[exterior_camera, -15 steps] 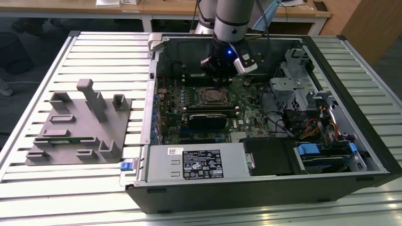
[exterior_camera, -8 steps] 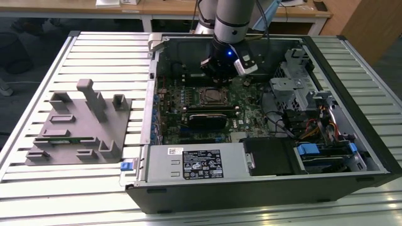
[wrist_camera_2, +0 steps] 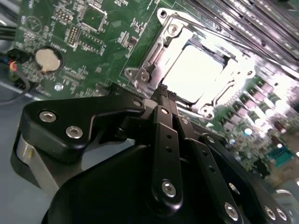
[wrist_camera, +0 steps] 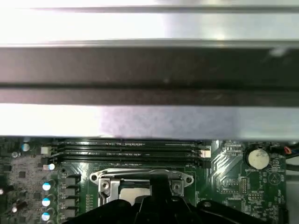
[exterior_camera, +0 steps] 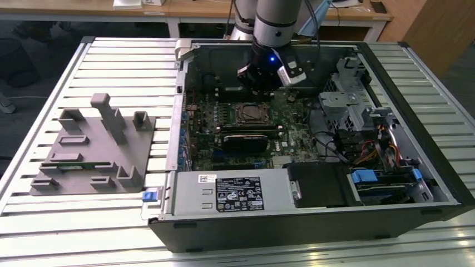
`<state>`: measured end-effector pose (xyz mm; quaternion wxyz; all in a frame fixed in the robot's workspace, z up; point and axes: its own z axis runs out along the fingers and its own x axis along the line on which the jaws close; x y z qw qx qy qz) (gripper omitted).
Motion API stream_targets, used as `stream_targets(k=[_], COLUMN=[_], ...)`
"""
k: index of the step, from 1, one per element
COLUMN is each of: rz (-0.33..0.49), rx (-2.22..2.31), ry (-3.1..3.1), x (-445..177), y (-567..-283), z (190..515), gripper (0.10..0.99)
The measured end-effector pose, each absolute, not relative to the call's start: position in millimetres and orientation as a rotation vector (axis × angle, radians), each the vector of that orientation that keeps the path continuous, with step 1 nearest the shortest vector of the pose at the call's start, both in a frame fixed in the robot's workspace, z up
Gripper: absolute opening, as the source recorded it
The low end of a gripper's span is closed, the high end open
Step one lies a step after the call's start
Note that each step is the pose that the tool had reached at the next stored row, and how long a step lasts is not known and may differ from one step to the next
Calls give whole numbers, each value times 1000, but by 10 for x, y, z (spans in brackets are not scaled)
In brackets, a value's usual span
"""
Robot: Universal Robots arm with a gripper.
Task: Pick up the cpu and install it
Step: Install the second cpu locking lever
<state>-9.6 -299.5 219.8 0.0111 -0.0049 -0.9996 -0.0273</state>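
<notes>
Exterior view: the open computer case [exterior_camera: 312,217] lies on a ribbed metal surface [exterior_camera: 74,222], with a grey moulded tray [exterior_camera: 93,150] close beside it toward the exterior view's left. The arm's gripper [exterior_camera: 261,93] hangs inside the case above the green motherboard [exterior_camera: 297,136], just beyond the socket frame [exterior_camera: 250,113]. Case walls, a drive cage and cables close in on the exterior view's right.

In the second wrist view, the cpu [wrist_camera_2: 194,74], a flat square with a bright silvery top, sits seated inside the shiny metal socket frame [wrist_camera_2: 140,74]. The matte black gripper [wrist_camera_2: 164,95] has its jaws pressed together, holding nothing, with their tips near the frame's edge and clear of the cpu. A round coin battery [wrist_camera_2: 48,59] lies flat on the board. In the first wrist view, long dark memory slots [wrist_camera: 131,151] run parallel beside the socket.
</notes>
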Motion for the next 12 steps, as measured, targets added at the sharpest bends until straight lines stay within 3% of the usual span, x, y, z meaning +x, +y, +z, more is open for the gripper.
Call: stream_targets(k=[5,12], rz=[-85,-86], rx=[-15,-15], ry=[-3118,-3118], x=[-95,-96], y=[-3001,-3153], z=[2387,2389], gripper=[106,106])
